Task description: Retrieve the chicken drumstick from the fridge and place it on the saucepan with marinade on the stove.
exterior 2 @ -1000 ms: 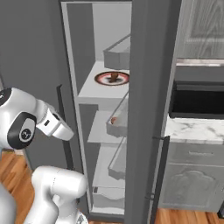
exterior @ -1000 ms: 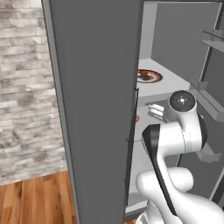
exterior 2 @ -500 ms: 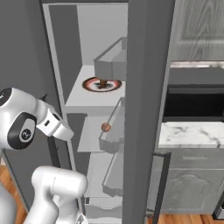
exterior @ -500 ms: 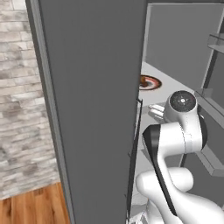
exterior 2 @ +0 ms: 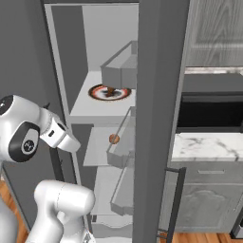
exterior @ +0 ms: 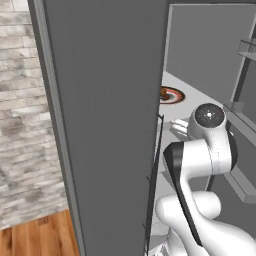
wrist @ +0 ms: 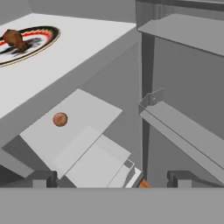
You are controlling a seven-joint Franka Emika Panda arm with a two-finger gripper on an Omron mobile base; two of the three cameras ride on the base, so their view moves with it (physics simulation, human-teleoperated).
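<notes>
The chicken drumstick [wrist: 14, 38] lies on a patterned plate [wrist: 30, 41] on an upper shelf [exterior 2: 95, 104] inside the open fridge [exterior 2: 152, 118], reddish-brown and lumpy at the plate's middle; in the right base view the same plate [exterior 2: 110, 92] sits partly behind a grey door bin [exterior 2: 121, 71]. The tool [wrist: 111, 177] hangs spread wide and empty, well apart from the meat and aimed lower, toward the shelf beneath, where a small round brown thing [wrist: 60, 119] rests alone. To do the reach well, I would judge that the hand should lift and turn toward the plate, come in over the shelf's front edge, and settle its fingertips [wrist: 41, 178] on either side of the drumstick's thicker end before pressing together, keeping off the plate rim and the door bins at the side. The hand view gives the drumstick's shape and its place on the plate; the right base view shows how the shelves stack and the arm's wrist [exterior 2: 59, 135] short of the opening, with the round thing [exterior 2: 114, 138] one shelf down. The left base view is largely taken by the open door [exterior: 105, 125], past which a sliver of the plate [exterior: 170, 95] and the arm's elbow [exterior: 207, 117] show.
</notes>
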